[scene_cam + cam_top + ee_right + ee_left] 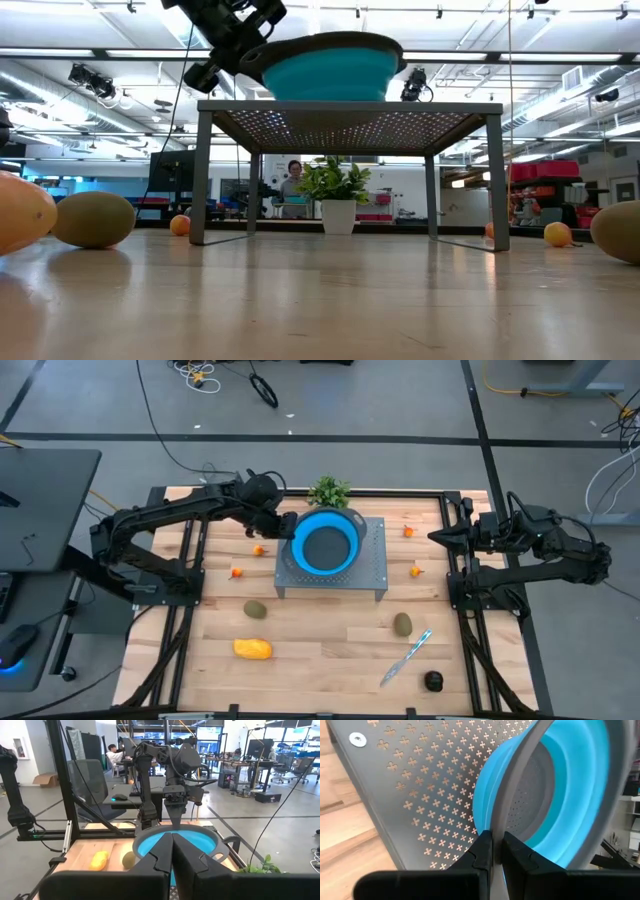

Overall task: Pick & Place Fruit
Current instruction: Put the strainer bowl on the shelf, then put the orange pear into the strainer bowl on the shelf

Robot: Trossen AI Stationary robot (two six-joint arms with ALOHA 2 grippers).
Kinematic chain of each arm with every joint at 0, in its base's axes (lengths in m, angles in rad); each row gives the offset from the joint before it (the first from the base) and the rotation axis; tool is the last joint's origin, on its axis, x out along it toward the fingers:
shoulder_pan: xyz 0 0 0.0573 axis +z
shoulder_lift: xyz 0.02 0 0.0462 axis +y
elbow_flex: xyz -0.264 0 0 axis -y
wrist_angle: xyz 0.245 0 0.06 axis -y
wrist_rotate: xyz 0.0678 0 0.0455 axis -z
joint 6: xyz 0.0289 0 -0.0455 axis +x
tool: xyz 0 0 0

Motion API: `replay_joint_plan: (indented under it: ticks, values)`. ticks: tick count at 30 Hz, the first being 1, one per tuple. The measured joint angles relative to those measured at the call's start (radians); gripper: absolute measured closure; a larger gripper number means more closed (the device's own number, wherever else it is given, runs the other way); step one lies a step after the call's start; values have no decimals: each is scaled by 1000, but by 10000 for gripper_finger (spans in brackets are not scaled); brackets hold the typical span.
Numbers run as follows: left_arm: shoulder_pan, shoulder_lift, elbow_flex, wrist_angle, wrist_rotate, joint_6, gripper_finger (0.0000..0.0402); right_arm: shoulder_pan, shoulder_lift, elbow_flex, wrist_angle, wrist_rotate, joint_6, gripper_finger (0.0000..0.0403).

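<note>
Left pincer: clenched on the grey rim of the blue bowl — probably to steady or shift it on the perforated stand.
Right pincer: clenched on nothing, waiting at the desk's right edge.
Fruit: scattered on the desk around the stand, none in the bowl.
Writing: none legible.

A grey concrete floor crossed by dark tape lines and loose cables surrounds the table. Beyond it lies an open workshop with a white ceiling, strip lights, desks, office chairs, a cardboard box and seated people
</note>
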Motion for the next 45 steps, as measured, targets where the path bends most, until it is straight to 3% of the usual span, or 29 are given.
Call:
replay_joint_plan:
  ticks: [9,16,28,34,45]
  values:
    - [-3,0,0,24,-4,9,366,0,0,0,0,0,-4,387]
    - [-3,0,0,117,1,53,310,0,0,0,0,0,-4,387]
    - [-3,0,0,122,23,70,226,0,0,0,0,0,-4,387]
    - [-3,-36,0,125,18,102,220,0,0,0,0,0,-4,387]
    - [-2,-115,0,142,-117,120,234,0,0,0,0,-1,-13,387]
